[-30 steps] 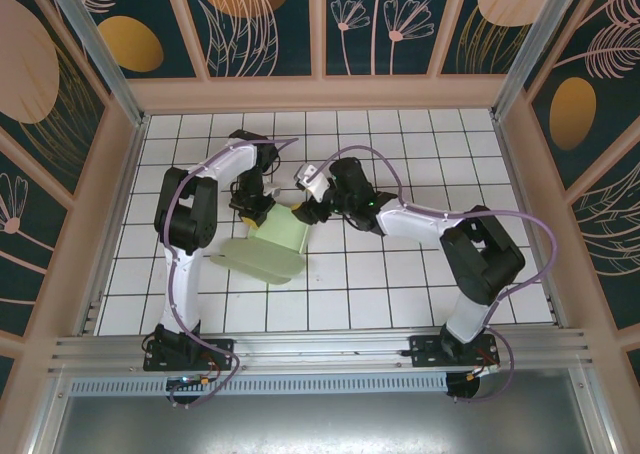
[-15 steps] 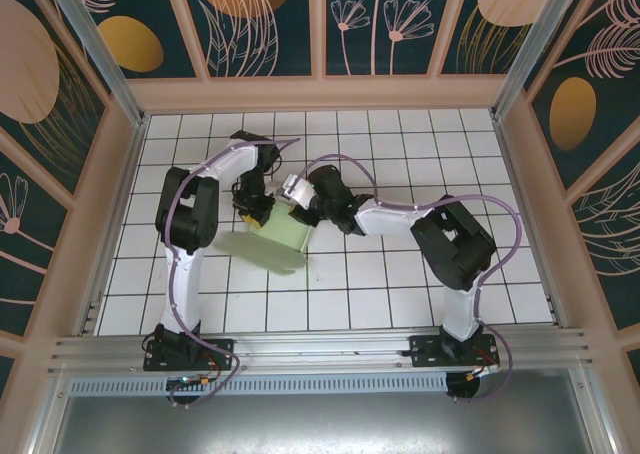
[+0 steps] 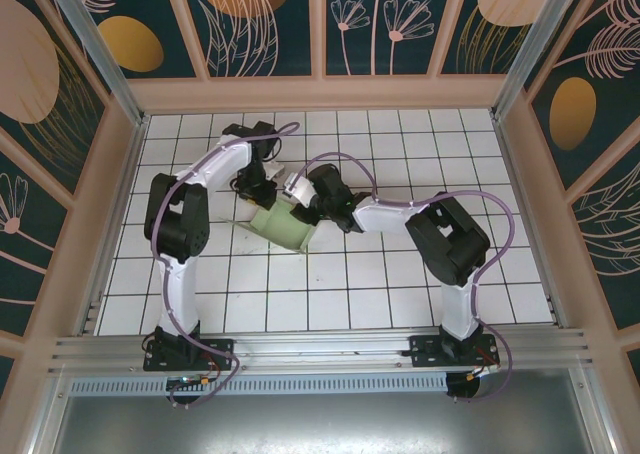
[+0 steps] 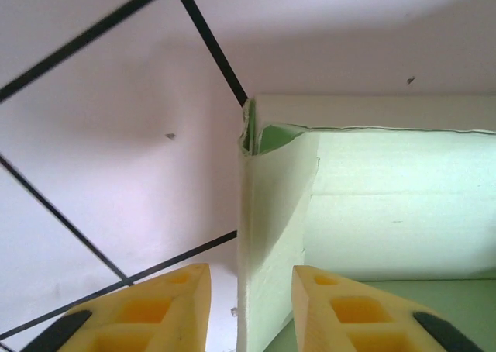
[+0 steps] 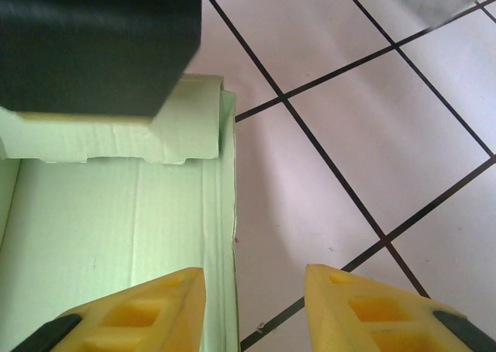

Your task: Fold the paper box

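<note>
Scene: Two robot arms reach in over a white tiled table (image 3: 400, 274) and meet at a pale green card box.
Paper box: The paper box (image 3: 283, 229) lies a little left of the table's middle, well away from all four edges. It is partly formed, with a flat base and side walls standing upright.
Step in hand: It looks like the stage of raising and setting the side walls, with the arms working at the box's far end, one on each side.
Left gripper: In its wrist view the left gripper (image 4: 249, 309) has its yellow fingers partly open. They straddle an upright wall at a corner of the box, with a gap on either side, so nothing is pinched.
Right gripper: The right gripper (image 5: 252, 309) is also partly open. One finger hangs over the box's floor and the other over bare tile, with the thin side wall between them and not gripped.
Next move: Probably each gripper needs to close gently on its wall or press it inward. The card is thin, so a light squeeze along the crease would avoid buckling it.
</note>
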Robot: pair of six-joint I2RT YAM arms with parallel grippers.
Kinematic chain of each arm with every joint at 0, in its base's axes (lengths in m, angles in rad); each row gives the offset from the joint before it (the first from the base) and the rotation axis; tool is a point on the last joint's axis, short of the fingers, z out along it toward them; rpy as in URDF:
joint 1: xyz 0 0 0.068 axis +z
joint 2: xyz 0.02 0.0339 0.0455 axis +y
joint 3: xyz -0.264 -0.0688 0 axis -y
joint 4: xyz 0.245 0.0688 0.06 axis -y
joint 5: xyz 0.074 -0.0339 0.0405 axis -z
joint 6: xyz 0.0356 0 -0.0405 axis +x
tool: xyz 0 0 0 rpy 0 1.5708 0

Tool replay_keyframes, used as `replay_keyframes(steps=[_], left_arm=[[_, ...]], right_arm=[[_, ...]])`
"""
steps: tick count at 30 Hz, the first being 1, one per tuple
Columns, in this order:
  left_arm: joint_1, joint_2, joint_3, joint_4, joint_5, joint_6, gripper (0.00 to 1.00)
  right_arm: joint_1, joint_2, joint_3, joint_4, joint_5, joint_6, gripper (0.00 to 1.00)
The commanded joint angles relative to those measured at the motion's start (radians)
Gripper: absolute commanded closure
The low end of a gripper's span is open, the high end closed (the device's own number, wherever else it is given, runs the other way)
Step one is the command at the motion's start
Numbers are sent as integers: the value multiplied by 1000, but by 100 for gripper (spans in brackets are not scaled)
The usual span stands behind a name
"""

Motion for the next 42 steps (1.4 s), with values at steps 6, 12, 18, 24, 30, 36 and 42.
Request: replay_keyframes(steps=[6, 12, 18, 24, 30, 36, 42], left_arm=[[-2, -1, -93, 37, -37, 1, 72], [-2, 7, -104, 57, -25, 4, 97], [-2, 16, -110, 79, -42, 10, 100], [-3, -11, -126, 123, -167, 12, 100], [-21, 5, -118, 142, -274, 3, 100], [-34, 30, -108, 148, -289, -3, 100], [-34, -42, -112, 211, -247, -2, 88]], right_arm=[[-18, -5, 18, -8, -51, 35, 61], [-24, -16, 17, -5, -64, 48, 61], [-43, -49, 3, 14, -106, 82, 60], [-87, -114, -47, 67, -195, 155, 57], [-162, -192, -129, 171, -327, 269, 54], [-199, -245, -183, 186, -327, 286, 52], [-222, -263, -202, 202, -320, 307, 50]])
